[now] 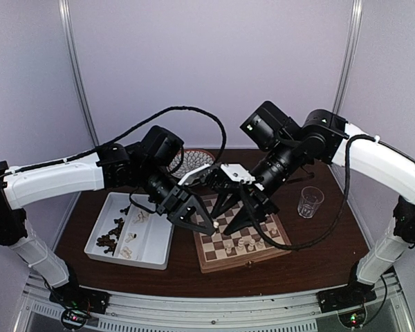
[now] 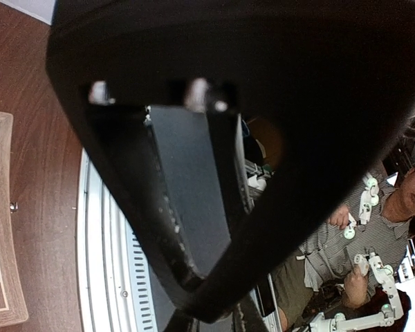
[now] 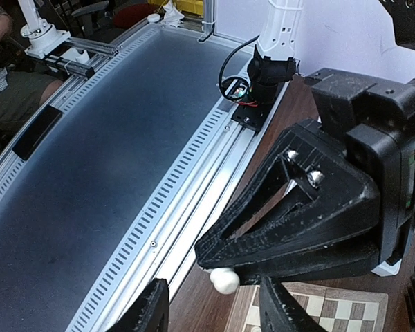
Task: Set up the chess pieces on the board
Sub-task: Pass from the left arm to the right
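The board [image 1: 214, 257] lies right of centre with several cream-white chess pieces [image 1: 241, 243] standing on its near rows. My left gripper [image 1: 213, 224] is shut on a cream-white piece [image 3: 225, 280], held above the board's near-left corner [image 3: 318, 311]. My right gripper [image 1: 247, 223] is open and empty well above the board, right beside the left one; its fingers [image 3: 149, 308] frame the held piece. More dark brown pieces [image 1: 111, 236] and cream-white ones [image 1: 131, 238] lie in the white tray [image 1: 152, 252]. The left wrist view is mostly blocked by a black gripper body; the board's edge [image 2: 0, 228] shows at the left.
A clear drinking glass [image 1: 310, 202] stands right of the board. A round patterned plate [image 1: 197, 158] sits behind the grippers. The two arms nearly touch over the board. The metal rail [image 3: 194, 180] runs along the table's near edge.
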`<action>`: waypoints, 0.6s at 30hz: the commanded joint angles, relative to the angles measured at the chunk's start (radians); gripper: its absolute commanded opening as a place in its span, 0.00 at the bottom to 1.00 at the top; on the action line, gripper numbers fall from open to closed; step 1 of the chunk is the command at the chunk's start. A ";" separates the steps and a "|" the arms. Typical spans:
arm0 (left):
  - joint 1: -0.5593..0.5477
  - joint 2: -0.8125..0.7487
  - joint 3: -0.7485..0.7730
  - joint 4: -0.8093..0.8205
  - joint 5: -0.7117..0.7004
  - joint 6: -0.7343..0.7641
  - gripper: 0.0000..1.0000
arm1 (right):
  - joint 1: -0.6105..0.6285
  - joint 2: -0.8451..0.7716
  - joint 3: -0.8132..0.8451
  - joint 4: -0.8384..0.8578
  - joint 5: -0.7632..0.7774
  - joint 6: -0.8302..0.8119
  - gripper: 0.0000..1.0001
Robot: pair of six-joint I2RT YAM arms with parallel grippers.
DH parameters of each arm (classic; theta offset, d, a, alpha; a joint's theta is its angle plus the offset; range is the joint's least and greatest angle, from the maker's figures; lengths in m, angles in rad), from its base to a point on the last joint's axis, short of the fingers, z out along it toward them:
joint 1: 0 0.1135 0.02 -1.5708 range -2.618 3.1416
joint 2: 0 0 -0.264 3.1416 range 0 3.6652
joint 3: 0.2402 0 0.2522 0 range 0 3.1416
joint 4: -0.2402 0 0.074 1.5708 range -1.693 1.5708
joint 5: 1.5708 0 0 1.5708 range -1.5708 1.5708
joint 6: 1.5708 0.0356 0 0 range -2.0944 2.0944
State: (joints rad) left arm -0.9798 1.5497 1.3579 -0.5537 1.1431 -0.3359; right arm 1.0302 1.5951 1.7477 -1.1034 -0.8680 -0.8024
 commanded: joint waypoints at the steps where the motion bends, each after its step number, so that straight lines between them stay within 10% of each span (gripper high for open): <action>1: -0.006 0.000 0.031 0.061 0.031 -0.008 0.09 | 0.010 0.007 0.026 -0.004 -0.047 0.016 0.46; 18: -0.007 -0.007 0.013 0.175 0.064 -0.060 0.09 | 0.028 0.020 0.029 0.023 -0.059 0.048 0.21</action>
State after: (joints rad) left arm -0.9859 1.5497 1.3579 -0.4915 1.1790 -0.3771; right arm 1.0386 1.5974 1.7535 -1.0920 -0.9104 -0.7719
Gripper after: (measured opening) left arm 0.133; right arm 0.249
